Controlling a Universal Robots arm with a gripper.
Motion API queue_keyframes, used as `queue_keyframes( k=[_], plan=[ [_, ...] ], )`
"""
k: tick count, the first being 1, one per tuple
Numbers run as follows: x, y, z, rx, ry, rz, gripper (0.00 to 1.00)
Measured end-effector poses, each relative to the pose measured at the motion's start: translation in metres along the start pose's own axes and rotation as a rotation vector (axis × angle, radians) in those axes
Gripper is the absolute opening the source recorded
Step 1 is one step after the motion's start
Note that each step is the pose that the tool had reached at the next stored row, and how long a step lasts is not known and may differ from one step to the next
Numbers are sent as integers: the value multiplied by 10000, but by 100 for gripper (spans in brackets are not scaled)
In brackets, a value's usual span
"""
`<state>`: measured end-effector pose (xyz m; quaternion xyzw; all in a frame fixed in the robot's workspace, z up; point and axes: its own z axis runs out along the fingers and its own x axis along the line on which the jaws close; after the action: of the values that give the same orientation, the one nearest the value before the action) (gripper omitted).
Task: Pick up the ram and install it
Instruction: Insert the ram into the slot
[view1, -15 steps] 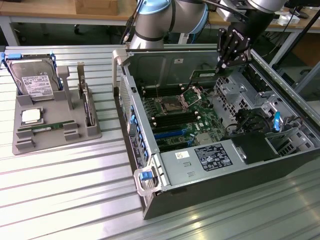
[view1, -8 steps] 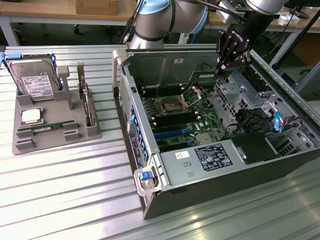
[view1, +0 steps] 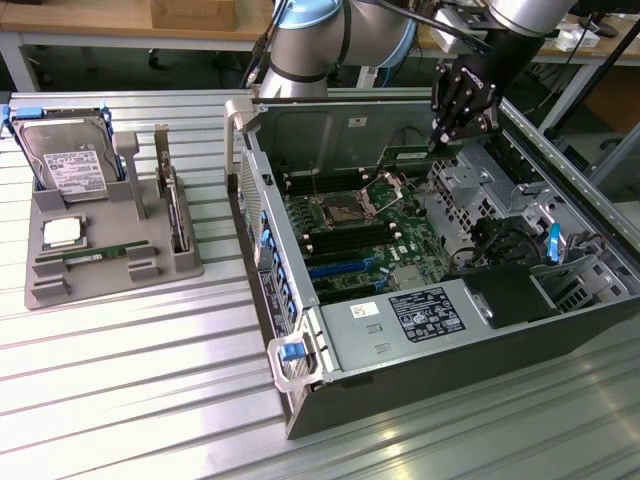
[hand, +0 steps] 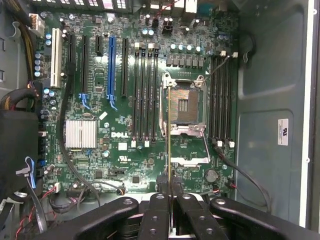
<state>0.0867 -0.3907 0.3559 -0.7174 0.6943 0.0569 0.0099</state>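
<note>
The ram (view1: 410, 154) is pinched off-centre in the gripper (view1: 441, 138) and sticks out on both sides of it, further towards the exterior view's left, held in the air inside the open computer case (view1: 400, 405), above the motherboard (view1: 350, 235). In the wrist view the ram (hand: 170, 130) shows edge-on as a thin line crossing the open processor socket (hand: 186, 107), with banks of black memory slots (hand: 145, 95) on either side. The gripper (hand: 171, 194) has its black fingers (hand: 161, 200) closed tight against the stick's two faces.
</note>
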Motion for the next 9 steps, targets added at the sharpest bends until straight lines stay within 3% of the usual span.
queue_keyframes(
  k=[9],
  plan=[
    [9,-4,70,0,0,0,12]
  ],
)
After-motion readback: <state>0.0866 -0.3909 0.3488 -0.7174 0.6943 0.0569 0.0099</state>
